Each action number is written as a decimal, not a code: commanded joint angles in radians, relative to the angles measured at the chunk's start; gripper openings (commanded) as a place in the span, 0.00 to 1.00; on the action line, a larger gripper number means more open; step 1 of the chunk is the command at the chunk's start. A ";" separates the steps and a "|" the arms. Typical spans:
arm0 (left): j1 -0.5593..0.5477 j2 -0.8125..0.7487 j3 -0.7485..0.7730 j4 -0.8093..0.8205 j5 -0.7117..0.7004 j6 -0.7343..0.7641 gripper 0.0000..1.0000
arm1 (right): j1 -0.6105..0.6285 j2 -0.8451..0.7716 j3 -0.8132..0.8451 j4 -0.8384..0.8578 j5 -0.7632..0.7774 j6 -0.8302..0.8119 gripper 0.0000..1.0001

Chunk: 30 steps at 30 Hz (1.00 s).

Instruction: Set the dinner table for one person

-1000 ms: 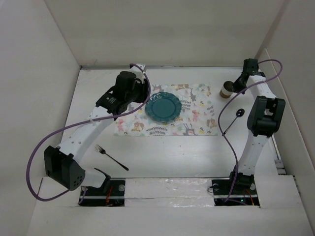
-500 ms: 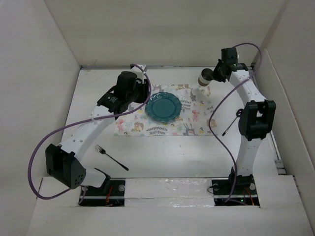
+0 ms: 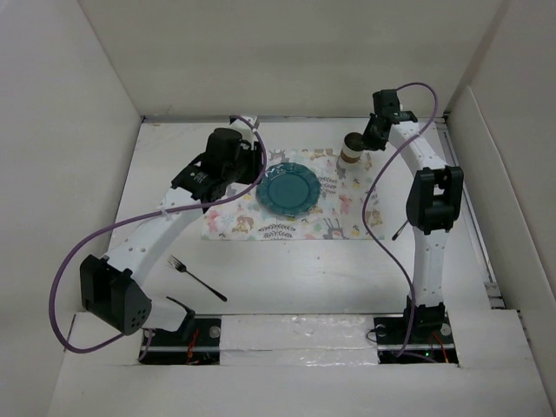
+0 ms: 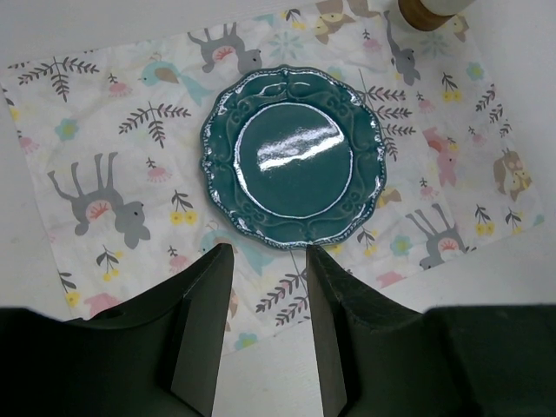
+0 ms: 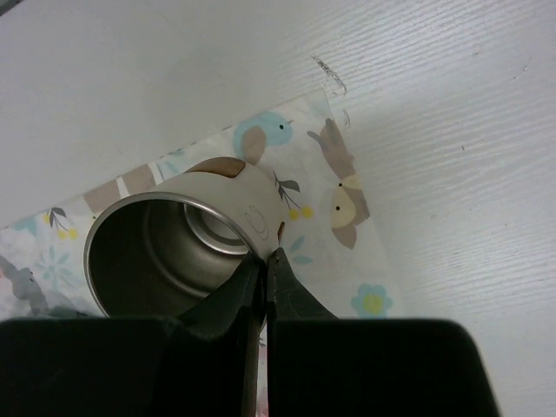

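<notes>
The dinner table (image 3: 287,278) is spread white beneath both arms, the placemat (image 3: 347,217) laid across its middle and the plate (image 3: 287,189) centred on the mat. The cup (image 3: 351,149), mouth up, is pinched by its rim in the right gripper (image 5: 265,261) over the mat's far right corner (beyond the plate). The left gripper (image 4: 268,256) is held parted and empty near the plate; the fork (image 3: 196,278) is seen nearest that arm

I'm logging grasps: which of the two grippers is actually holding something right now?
The right gripper: it pinches the rim of the metal cup at the far edge of the placemat. The left gripper hangs open and empty above the teal plate.
</notes>
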 commanded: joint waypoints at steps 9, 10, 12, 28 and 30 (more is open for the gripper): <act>0.000 -0.055 -0.011 0.012 -0.002 -0.026 0.36 | 0.005 -0.033 -0.026 0.009 0.067 0.020 0.00; 0.000 -0.055 -0.011 0.014 -0.002 -0.026 0.36 | 0.005 -0.033 -0.028 0.009 0.068 0.020 0.00; 0.000 -0.055 -0.016 0.018 -0.002 -0.029 0.36 | 0.005 -0.030 -0.036 0.009 0.067 0.023 0.07; 0.000 -0.061 0.081 -0.018 0.127 -0.041 0.00 | -0.182 -0.528 -0.589 0.287 -0.039 0.112 0.00; 0.000 -0.086 0.057 -0.006 0.148 -0.052 0.00 | -0.251 -0.639 -0.731 0.316 -0.045 0.152 0.00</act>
